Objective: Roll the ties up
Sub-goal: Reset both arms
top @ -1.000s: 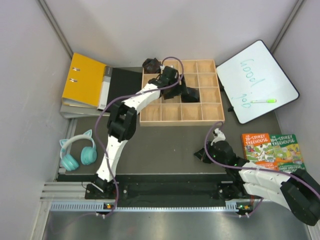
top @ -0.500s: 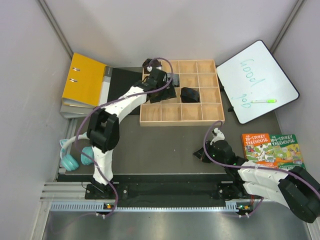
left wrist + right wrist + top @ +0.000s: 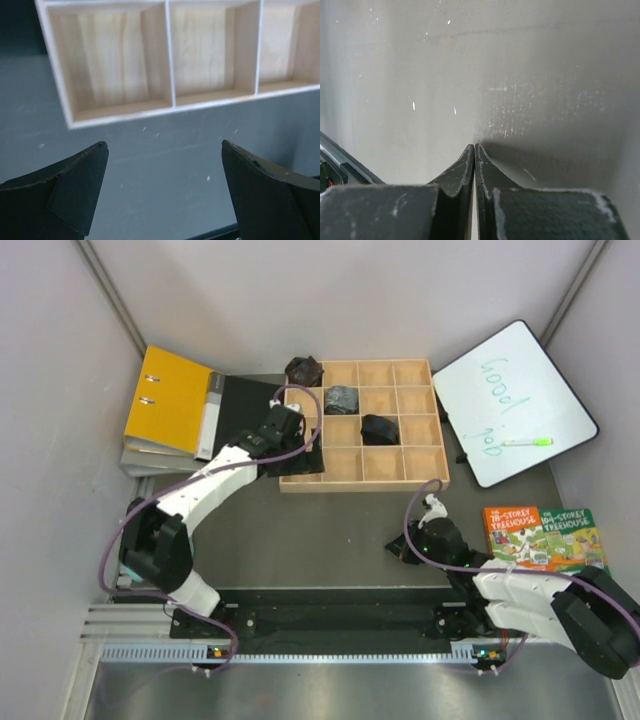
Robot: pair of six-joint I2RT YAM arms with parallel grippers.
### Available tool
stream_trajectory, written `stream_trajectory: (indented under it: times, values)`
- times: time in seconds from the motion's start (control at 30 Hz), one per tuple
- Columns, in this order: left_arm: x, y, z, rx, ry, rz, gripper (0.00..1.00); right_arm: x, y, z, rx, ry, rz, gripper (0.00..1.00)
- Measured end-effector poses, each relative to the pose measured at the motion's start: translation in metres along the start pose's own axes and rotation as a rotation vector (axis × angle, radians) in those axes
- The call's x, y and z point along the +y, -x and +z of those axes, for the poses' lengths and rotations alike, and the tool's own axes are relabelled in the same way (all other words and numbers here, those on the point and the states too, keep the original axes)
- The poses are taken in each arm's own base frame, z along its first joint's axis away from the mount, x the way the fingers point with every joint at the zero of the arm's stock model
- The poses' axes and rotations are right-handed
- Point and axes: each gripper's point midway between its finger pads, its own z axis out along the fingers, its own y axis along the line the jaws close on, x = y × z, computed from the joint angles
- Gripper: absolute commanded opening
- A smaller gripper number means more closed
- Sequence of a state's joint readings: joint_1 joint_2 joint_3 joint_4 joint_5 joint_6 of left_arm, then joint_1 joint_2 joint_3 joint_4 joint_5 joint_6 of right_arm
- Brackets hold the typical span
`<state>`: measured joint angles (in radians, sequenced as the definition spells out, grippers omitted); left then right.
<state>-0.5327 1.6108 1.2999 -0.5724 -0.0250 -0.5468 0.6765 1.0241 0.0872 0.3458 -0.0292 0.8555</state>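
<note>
Top external view: left arm reaches to the left side of the pale wooden tray of square compartments (image 3: 420, 468), left pincer (image 3: 302, 443) at that edge. Left wrist view: pincer (image 3: 165, 150) spread wide, dark grey worktop (image 3: 165, 165) showing between the fingers, a corner of the tray (image 3: 60, 95) just ahead. Ties, all as small coiled bundles: greyish bundle (image 3: 341, 398) in a compartment of the second row from the far side, second column from the left; dark navy-black bundle (image 3: 379, 428) one row nearer and one column to the right; brownish-black bundle (image 3: 304, 369) at the far-left corner of the tray, inside or on the rim not resolvable. Right pincer (image 3: 400, 548) low over the worktop (image 3: 340, 530), well apart from the tray. Right wrist view: pincer (image 3: 474, 148) closed, fingertips touching, gripping nothing. Yellow ring binder (image 3: 170, 400) lies to the left of the tray, white board (image 3: 515, 390) to the right.
</note>
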Motion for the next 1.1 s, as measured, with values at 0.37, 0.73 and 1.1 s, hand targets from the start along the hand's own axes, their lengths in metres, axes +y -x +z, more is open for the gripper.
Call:
stream_trajectory:
  times: [0.37,0.73,1.1]
  values:
    - [0.058,-0.037,-0.080,-0.078,0.115,0.104,0.98,0.006,0.000,0.005,0.031,0.001,0.001,0.13]
    - [0.088,-0.046,-0.134,-0.253,0.144,0.107,0.99,0.018,0.003,0.008,0.046,0.037,0.001,0.42]
    - [0.095,-0.046,-0.155,-0.333,0.136,0.094,0.99,0.021,0.006,0.003,0.025,0.052,-0.001,0.54]
